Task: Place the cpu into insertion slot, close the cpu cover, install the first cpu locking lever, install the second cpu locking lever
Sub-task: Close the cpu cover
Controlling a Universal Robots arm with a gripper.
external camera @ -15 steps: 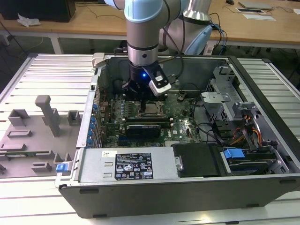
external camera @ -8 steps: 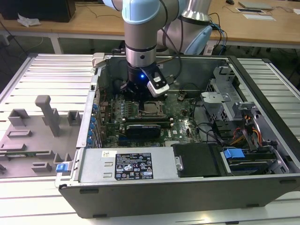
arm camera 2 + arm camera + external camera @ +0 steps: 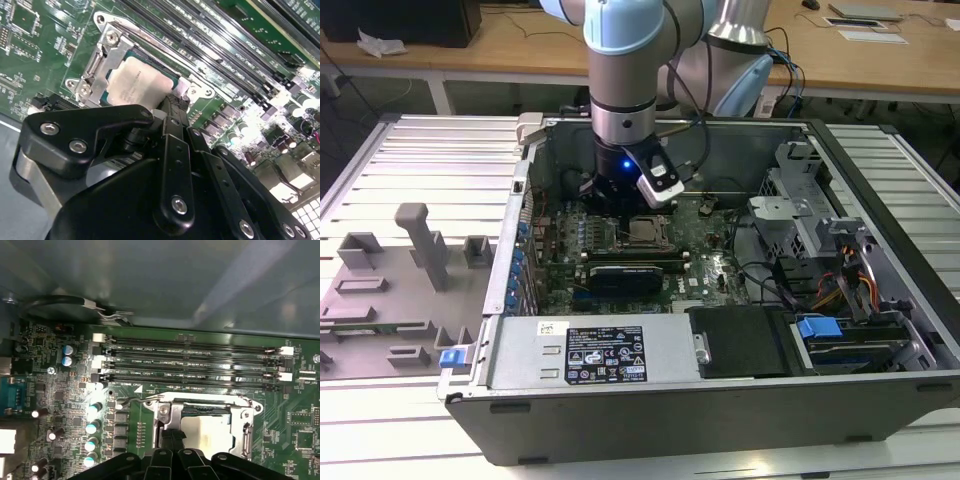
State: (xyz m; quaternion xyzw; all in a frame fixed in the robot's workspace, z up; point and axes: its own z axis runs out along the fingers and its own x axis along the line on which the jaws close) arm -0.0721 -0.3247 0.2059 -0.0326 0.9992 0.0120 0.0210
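Gripper fingers closed on nothing, tips at the cpu cover edge. Beneath that lowered cover sits the cpu. Probable step: lever locking, which calls for firm pressing.

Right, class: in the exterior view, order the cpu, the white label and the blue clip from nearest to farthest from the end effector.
1. cpu: just beside the end effector, inside the case.
2. white label: on the power supply, toward the camera.
3. blue clip: by the case's outer corner, on the exterior view's left.
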